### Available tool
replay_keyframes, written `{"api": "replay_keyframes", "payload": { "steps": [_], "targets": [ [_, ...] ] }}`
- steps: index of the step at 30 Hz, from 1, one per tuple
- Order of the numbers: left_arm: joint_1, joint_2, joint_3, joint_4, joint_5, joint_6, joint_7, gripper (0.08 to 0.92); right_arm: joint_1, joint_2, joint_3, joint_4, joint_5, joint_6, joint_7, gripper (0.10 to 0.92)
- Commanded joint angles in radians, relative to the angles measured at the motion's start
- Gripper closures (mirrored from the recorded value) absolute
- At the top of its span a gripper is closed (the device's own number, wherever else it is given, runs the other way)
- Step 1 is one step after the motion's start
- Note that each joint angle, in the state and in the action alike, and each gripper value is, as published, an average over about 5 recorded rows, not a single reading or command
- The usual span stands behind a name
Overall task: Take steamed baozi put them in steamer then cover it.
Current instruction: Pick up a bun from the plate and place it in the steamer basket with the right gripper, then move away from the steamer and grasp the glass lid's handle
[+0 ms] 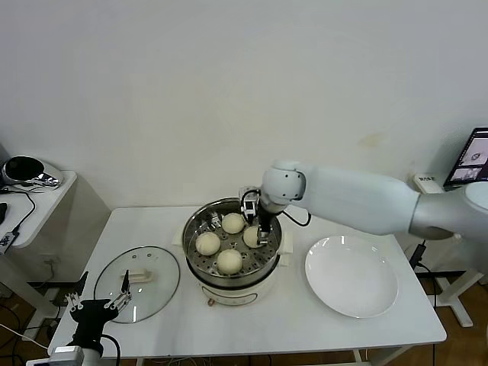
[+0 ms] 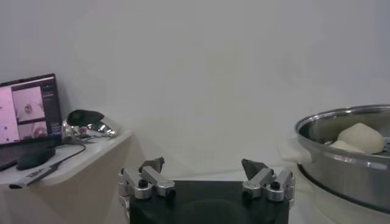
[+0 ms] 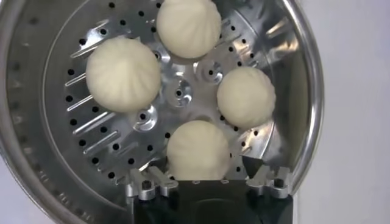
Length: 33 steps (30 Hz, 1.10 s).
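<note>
4 steamed baozi (image 1: 229, 261) are seated in the steamer (image 1: 232, 288). The right gripper (image 3: 207, 176) is spread wide over the 3 o'clock bun. The left gripper (image 1: 97, 300), jaws wide, is parked by the cover (image 1: 138, 273).

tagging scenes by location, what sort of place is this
Probably a lab or office room set up as a mock kitchen test bench, not a home kitchen: a bare white table against a plain wall, an electric steamer on it, and a side desk holding an open laptop.
</note>
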Motion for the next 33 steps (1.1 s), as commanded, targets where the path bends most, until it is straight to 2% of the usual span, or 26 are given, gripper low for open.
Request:
{"api": "replay_keyframes", "payload": {
  "steps": [1,4,6,8,11,15,21,27,33],
  "targets": [
    [-0.003,0.001,0.004,0.010,0.001,0.000,0.001,0.177,-0.012,-0.247,0.130,0.246,0.122,0.057,0.201,0.203],
    [-0.003,0.002,0.010,0.013,0.004,-0.002,0.006,0.177,-0.181,-0.388,0.259,0.352,0.205,0.182,0.468,0.203],
    [-0.001,0.003,0.013,0.015,0.005,-0.004,0.011,0.177,-0.385,-0.469,0.411,0.398,0.203,0.309,0.615,0.202],
    [0.001,0.002,0.016,0.019,0.006,-0.011,0.017,0.177,-0.632,-0.520,0.601,0.425,0.149,0.446,0.707,0.202],
    [0.002,-0.002,0.023,0.029,0.002,-0.041,0.027,0.177,-0.998,-0.512,0.921,0.433,0.014,0.603,0.750,0.203],
    [0.007,-0.012,0.035,0.033,-0.006,-0.077,0.038,0.177,-1.415,-0.388,1.330,0.423,-0.120,0.767,0.742,0.203],
    [0.019,-0.034,0.059,0.076,0.062,-0.119,0.022,0.177,-1.767,-0.080,1.752,0.381,-0.285,0.957,0.659,0.203],
    [0.006,-0.019,0.023,0.181,0.360,-0.147,0.004,0.177,-1.906,0.214,2.009,0.447,-0.376,0.934,0.651,0.203],
    [-0.015,0.086,-0.074,0.344,0.882,-0.213,-0.012,0.177,-2.005,0.308,2.113,0.531,-0.353,0.853,0.723,0.203]
  ]
}}
